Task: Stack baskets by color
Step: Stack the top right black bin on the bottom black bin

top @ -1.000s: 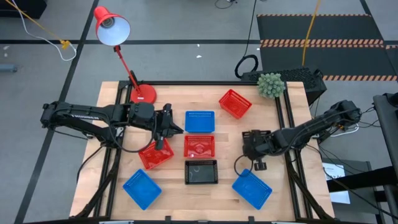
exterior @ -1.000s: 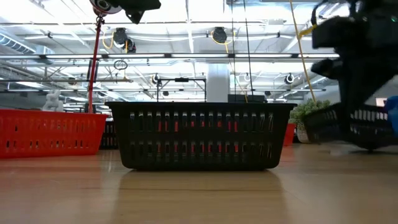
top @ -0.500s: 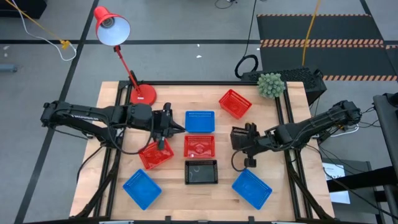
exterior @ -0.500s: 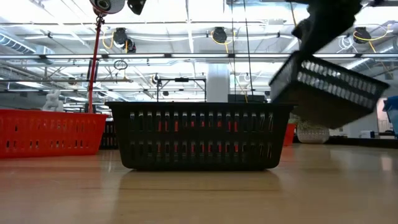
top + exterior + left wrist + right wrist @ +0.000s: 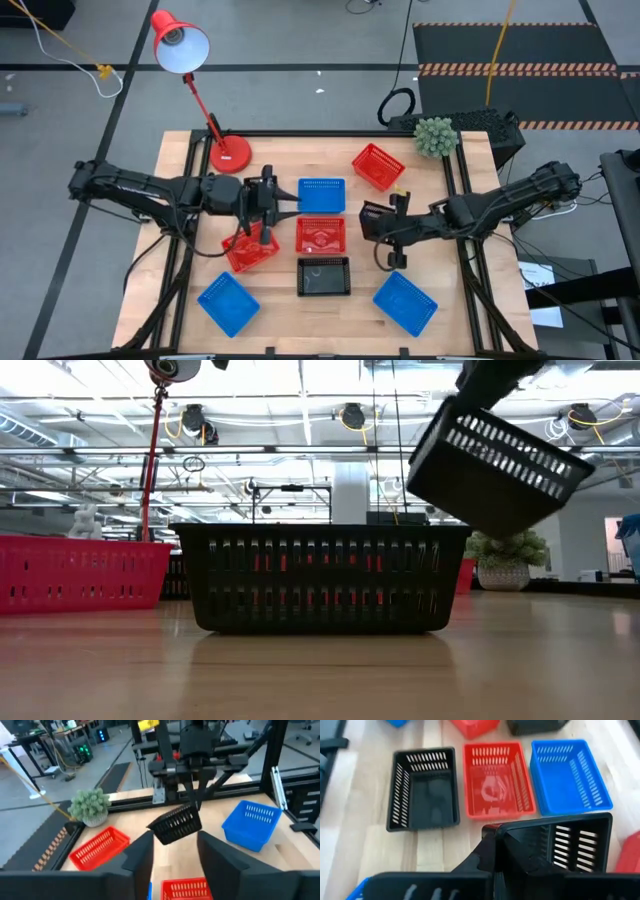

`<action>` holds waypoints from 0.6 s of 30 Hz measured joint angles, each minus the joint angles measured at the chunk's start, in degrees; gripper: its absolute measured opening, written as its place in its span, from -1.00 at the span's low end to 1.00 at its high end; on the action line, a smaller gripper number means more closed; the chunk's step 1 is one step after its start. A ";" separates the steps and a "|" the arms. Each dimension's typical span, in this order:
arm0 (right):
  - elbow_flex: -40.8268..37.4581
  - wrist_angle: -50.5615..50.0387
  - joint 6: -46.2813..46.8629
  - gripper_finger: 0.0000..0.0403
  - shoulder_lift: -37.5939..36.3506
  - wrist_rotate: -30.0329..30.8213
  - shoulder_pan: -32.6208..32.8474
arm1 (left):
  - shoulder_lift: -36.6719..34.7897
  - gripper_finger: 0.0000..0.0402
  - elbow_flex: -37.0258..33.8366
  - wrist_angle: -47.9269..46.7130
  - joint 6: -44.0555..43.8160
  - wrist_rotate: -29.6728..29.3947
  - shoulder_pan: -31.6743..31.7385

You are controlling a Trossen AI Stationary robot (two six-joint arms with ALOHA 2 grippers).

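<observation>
My right gripper [image 5: 392, 226] is shut on a black basket [image 5: 495, 465], which it holds up over the table right of the middle. Another black basket [image 5: 324, 276] stands on its base near the front edge, with a red basket [image 5: 320, 235] and a blue basket [image 5: 321, 194] in a row behind it. My left gripper [image 5: 175, 862] stands open and nearly level above the table's left half, with nothing between its fingers. A tilted red basket [image 5: 250, 250] lies below it. One more red basket [image 5: 378, 166] and two blue baskets [image 5: 228, 303] [image 5: 405, 302] stand apart. My right gripper holds the black basket by the top edge of one wall [image 5: 496, 836], at the end nearest the wrist. The fingers come slanting down from the table's right. Black on black hides how the fingers sit on the wall. The basket hangs tilted, clear of the table.
A red desk lamp [image 5: 229, 152] stands at the far left corner and a small green plant [image 5: 435, 137] at the far right. Bare wood shows between the middle row of baskets and the right-hand blue basket.
My right gripper has risen and gone toward the table's left with the black basket, which has come clear off the table and tipped. My left gripper has opened and swung slightly toward the far edge; the red basket stays below it.
</observation>
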 joint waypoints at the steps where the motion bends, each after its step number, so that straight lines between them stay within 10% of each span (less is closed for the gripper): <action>1: 0.18 1.01 -0.45 -0.95 0.00 0.06 0.00 | 0.11 -0.16 -0.06 0.42 0.01 -0.96 -0.12; 7: 0.55 8.58 -5.14 -0.95 0.00 0.13 -0.53 | 1.09 -0.07 -0.02 9.10 8.10 -14.58 -0.82; 18: 0.56 12.88 -11.39 -0.94 2.26 1.25 -1.20 | 6.07 0.05 2.01 8.52 6.97 -5.40 -3.34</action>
